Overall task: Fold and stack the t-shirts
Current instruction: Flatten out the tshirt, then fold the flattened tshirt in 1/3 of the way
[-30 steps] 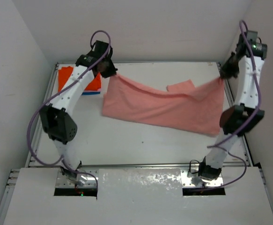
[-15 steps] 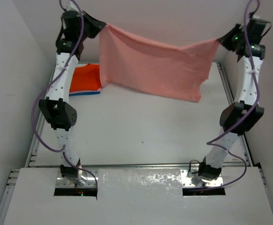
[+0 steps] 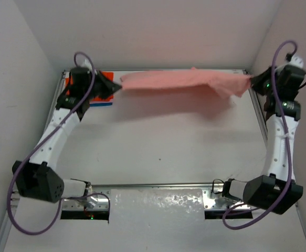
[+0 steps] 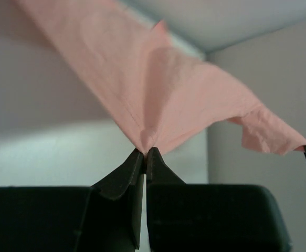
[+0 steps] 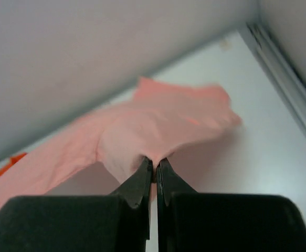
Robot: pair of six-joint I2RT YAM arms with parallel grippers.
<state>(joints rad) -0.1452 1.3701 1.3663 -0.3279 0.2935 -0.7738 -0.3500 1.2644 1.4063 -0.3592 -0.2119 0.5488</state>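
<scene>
1. The pale salmon-pink t-shirt [image 3: 179, 84] hangs stretched in the air above the 12 o'clock edge of the table [image 3: 163, 152], running from about 10 o'clock to 2 o'clock. The left gripper [image 3: 114, 87] pinches one end and the right gripper [image 3: 251, 82] the other. Both wrist views show the fingers pressed together on a small gather of cloth.
2. Each hold is only a thin pinch at the very fingertips. If the arms pull further apart, the cloth could slip out of one side and the shirt would drop in a heap.
3. A loose flap droops near the 2 o'clock end. If the shirt is laid down like this, the flap may tuck under and spoil a clean fold.
4. The orange t-shirt [image 3: 104, 98] lies in the 10 o'clock corner, just beside the left gripper. A low descent there could drag across it and rumple it.
5. If the two ends are lowered unevenly, the shirt would likely land skewed.
</scene>
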